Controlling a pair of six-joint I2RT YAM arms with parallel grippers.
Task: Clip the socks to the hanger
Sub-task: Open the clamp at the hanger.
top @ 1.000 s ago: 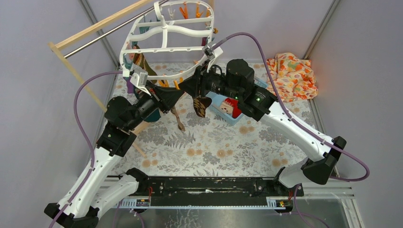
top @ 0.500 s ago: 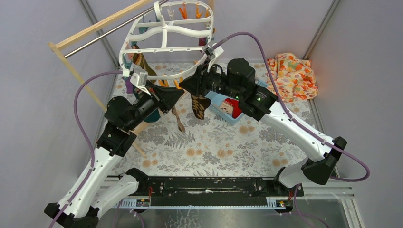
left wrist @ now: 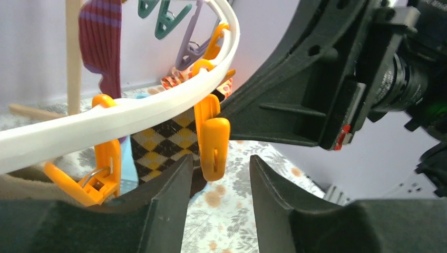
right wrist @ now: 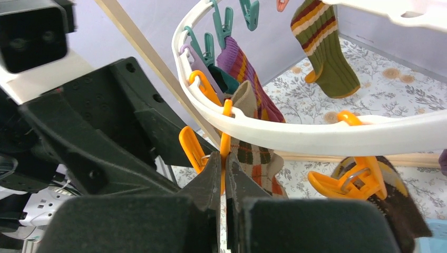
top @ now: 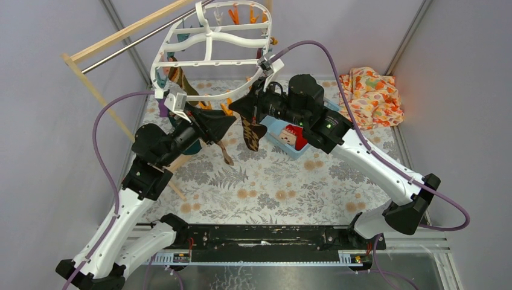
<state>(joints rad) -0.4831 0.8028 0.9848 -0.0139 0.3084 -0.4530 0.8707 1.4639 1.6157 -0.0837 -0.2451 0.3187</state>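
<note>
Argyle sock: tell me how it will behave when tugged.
Likely floppy: the argyle sock hangs limp below the hanger. Probably light, being small and thin. A hard tug could swing the hanger, which seems hooked on a rod.

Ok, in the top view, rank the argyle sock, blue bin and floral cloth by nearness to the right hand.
1. Argyle sock, hanging just beside the right hand.
2. Blue bin, farther right, by the arm.
3. Floral cloth, far right corner.
</note>
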